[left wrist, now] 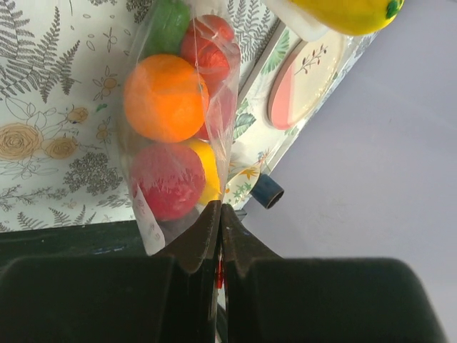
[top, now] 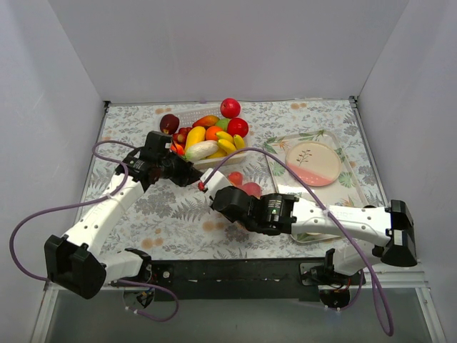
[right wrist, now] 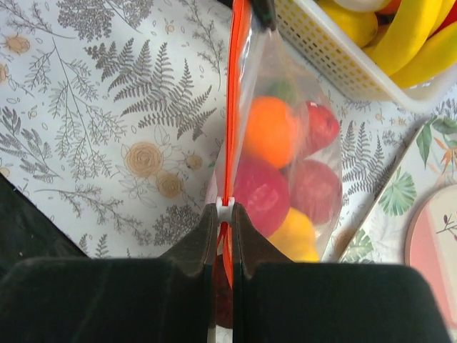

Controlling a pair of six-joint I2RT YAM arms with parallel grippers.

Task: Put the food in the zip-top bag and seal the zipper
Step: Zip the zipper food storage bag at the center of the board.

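Right hand [right wrist: 225, 209] is clamped on the zipper [right wrist: 230, 114], whose long axis runs straight ahead to the left hand [left wrist: 220, 209], pinched shut on its far end. The bag [right wrist: 318, 179], holding the food [right wrist: 268, 132], spreads rightward over the desk [right wrist: 107, 107].

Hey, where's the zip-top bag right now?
In the top view the zip-top bag sits mid-table, held by the left gripper and right gripper, just in front of the white basket.
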